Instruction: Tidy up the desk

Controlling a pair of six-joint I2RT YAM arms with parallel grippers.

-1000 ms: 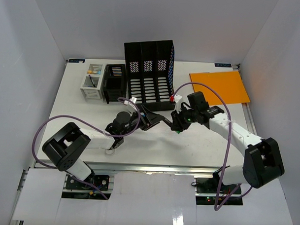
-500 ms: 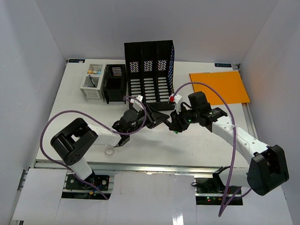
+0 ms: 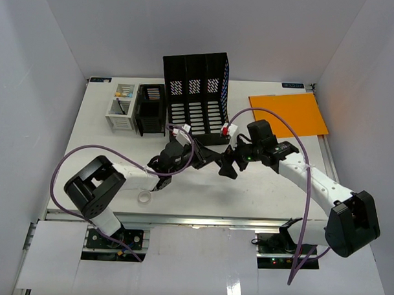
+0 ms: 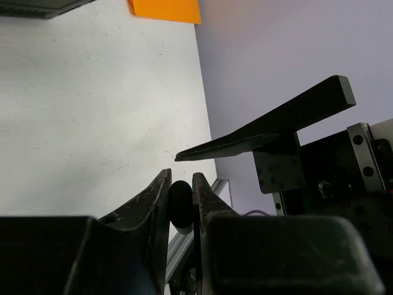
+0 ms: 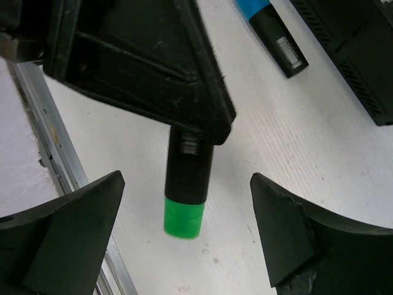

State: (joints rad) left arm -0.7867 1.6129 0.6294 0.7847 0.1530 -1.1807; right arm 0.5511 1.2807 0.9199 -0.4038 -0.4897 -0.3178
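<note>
Over the middle of the white desk (image 3: 100, 150) my two grippers meet. A black marker with a green cap (image 5: 184, 215) hangs above the desk. My left gripper (image 4: 179, 184) is shut on it, and its dark end (image 4: 180, 206) shows between the fingers. My right gripper (image 5: 186, 178) stands open around the marker's green end, both fingers well apart from it. From above, the left gripper (image 3: 208, 157) and the right gripper (image 3: 229, 164) are nearly tip to tip. The marker is hard to make out there.
A black three-slot file rack (image 3: 195, 95) stands at the back, with a black pen cup (image 3: 150, 110) and a grey-white box (image 3: 122, 107) to its left. An orange folder (image 3: 289, 114) lies back right. A tape roll (image 3: 144, 197) sits front left. A blue-capped marker (image 5: 270, 24) lies nearby.
My left gripper reached in and shut on the marker. My right gripper, which held it, has opened wide and let go.
</note>
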